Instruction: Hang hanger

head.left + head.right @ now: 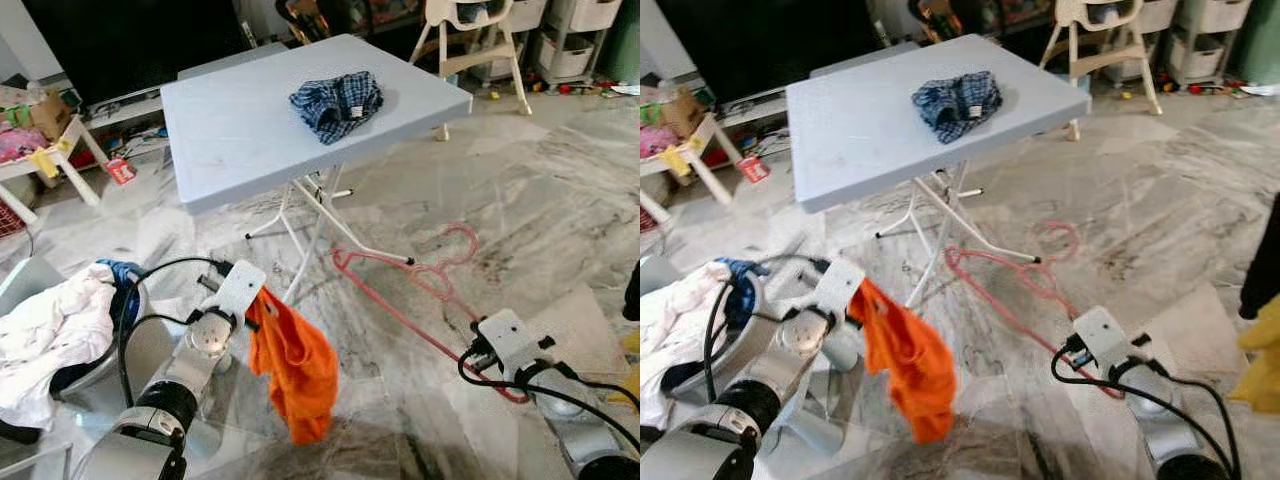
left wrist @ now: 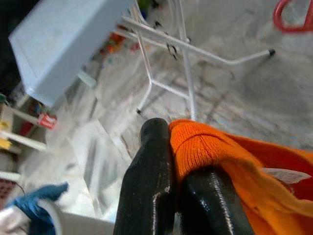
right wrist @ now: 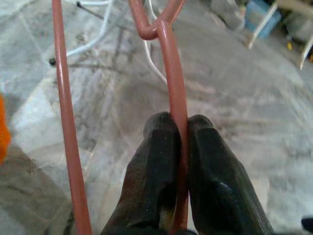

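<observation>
left gripper (image 2: 171, 147) pinches the orange garment (image 1: 295, 365) dangling low, right gripper (image 3: 178, 129) is clamped on the pink hanger (image 1: 400, 270) before the folding table (image 1: 240, 130).

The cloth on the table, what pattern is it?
Blue and white checks; the cloth shows best in the left eye view.

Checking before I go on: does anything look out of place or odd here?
Nothing damaged or spilled. The left tool pinches an orange garment by its edge, the right tool grips the pink hanger, and a checked cloth lies crumpled on the table.
</observation>
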Controlling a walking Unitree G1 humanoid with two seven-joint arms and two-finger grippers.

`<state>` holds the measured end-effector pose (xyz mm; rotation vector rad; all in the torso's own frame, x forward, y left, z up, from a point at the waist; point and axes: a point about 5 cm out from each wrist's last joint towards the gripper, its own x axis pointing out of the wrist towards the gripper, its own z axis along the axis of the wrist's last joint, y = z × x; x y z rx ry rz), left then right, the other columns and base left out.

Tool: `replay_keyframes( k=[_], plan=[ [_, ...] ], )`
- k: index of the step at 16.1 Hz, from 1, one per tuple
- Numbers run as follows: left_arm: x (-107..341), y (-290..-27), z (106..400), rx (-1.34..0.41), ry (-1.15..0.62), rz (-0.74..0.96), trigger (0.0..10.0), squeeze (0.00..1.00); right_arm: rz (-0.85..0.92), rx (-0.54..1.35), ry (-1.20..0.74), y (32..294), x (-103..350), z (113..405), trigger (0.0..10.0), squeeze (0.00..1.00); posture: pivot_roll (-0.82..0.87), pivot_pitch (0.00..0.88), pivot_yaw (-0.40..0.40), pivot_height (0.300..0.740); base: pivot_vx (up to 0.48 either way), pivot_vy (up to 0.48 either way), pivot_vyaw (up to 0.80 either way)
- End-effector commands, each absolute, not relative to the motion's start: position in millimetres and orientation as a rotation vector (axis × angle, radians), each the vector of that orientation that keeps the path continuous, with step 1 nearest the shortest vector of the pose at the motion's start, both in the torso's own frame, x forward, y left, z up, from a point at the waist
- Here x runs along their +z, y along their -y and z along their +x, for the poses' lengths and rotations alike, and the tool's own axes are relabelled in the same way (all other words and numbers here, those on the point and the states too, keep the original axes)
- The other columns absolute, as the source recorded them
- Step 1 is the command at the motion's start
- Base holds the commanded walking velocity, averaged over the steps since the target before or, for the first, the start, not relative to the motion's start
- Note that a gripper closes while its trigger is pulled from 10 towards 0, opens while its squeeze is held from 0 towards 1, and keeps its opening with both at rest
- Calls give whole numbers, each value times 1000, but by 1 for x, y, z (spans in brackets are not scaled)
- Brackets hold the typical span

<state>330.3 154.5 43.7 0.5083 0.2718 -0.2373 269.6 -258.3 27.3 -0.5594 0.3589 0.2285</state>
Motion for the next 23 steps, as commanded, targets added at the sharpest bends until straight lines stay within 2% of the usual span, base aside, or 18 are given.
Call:
replay_keyframes(
  k=[1,2,5,9,11,14,16,19,23],
  plan=[
    [40,-162,328,-197,-297,488,10000,0,-515,209,-355,251,23,271,10000,0,-109,0,194,740,0,0,0],
    [36,-160,326,-201,-308,476,10000,0,-466,194,-382,248,16,267,10000,0,-109,0,190,740,0,0,0],
    [46,-146,332,-292,-251,468,10000,0,-504,290,-339,233,14,264,10000,0,-106,0,183,740,0,0,0],
    [86,-155,358,-231,-129,468,10000,0,-656,417,-146,248,67,280,10000,0,-112,8,183,740,0,0,0],
    [92,-158,362,-212,-117,460,10000,0,-762,404,-104,257,85,286,10000,0,-125,11,178,740,0,0,0],
    [89,-153,360,-214,-113,437,10000,0,-768,403,-80,261,104,294,10000,0,-146,2,131,740,0,0,0],
    [87,-143,358,-207,-95,399,10000,0,-815,456,-107,260,102,293,10000,0,-148,0,63,740,0,0,0],
    [88,-129,355,-216,-48,371,10000,0,-846,536,-100,247,109,302,10000,0,-158,0,-19,740,0,0,0],
    [94,-129,357,-201,-12,371,10000,0,-862,551,-96,245,110,308,10000,0,-140,0,-1,740,0,0,0]
  ],
)
